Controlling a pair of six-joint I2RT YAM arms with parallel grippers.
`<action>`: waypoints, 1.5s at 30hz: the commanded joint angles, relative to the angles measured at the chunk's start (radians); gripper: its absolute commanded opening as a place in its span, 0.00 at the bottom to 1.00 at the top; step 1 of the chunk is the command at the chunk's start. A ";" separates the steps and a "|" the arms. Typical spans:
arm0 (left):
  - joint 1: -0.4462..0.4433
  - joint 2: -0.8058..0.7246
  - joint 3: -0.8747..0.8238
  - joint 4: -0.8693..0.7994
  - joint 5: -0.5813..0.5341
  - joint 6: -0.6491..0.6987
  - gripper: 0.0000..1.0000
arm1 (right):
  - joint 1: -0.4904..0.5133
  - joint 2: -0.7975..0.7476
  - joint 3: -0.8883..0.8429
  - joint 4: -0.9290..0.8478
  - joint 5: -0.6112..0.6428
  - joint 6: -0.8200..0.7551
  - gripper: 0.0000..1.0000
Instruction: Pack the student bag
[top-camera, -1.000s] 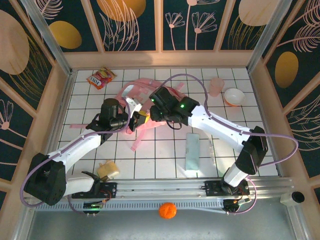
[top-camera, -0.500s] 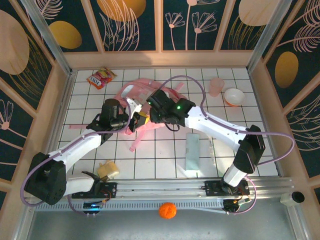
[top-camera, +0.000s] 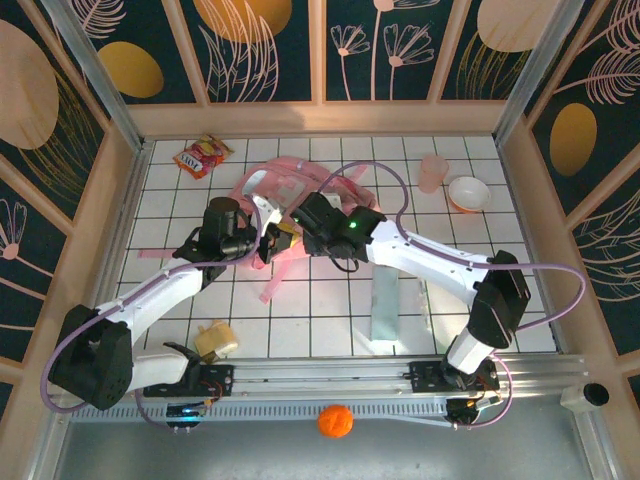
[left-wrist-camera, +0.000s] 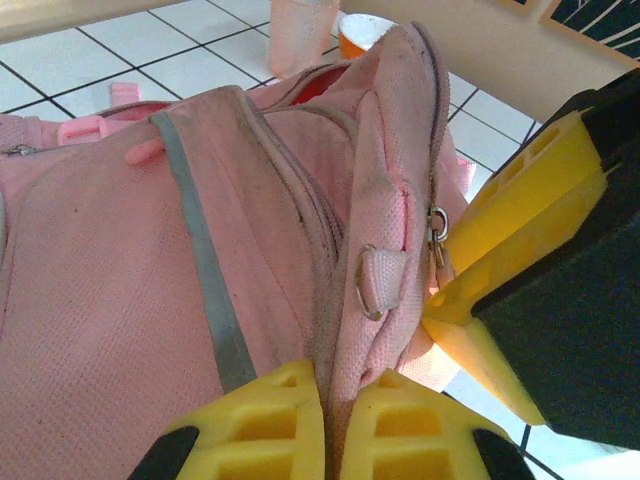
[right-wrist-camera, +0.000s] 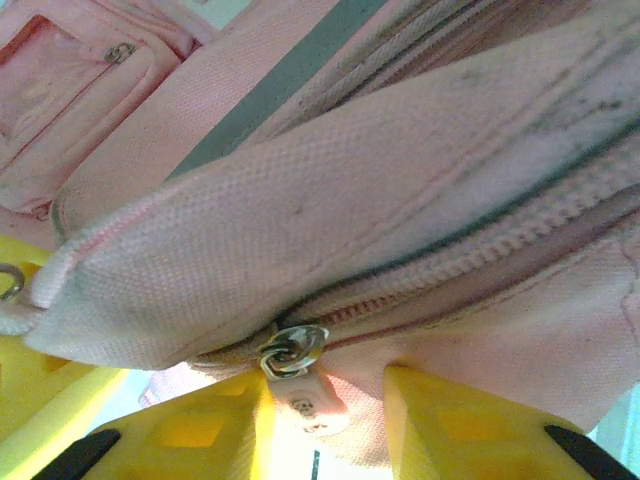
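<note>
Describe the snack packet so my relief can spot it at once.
Start at the white tiled table, far left corner. The snack packet lies there, clear of the pink student bag; its red and yellow crinkled wrapper sets it apart.

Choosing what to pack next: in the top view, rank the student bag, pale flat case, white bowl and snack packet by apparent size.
1. student bag
2. pale flat case
3. white bowl and snack packet look alike, so unranked.
</note>
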 joint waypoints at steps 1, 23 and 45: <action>-0.005 -0.014 0.048 0.067 0.050 -0.067 0.00 | 0.005 -0.033 -0.008 -0.003 0.083 0.019 0.27; -0.006 -0.024 0.043 0.067 0.048 -0.073 0.00 | -0.012 -0.040 -0.006 0.052 0.050 -0.054 0.27; -0.005 -0.051 0.039 -0.128 -0.067 0.163 0.00 | -0.233 -0.360 -0.382 0.182 -0.263 -0.204 0.00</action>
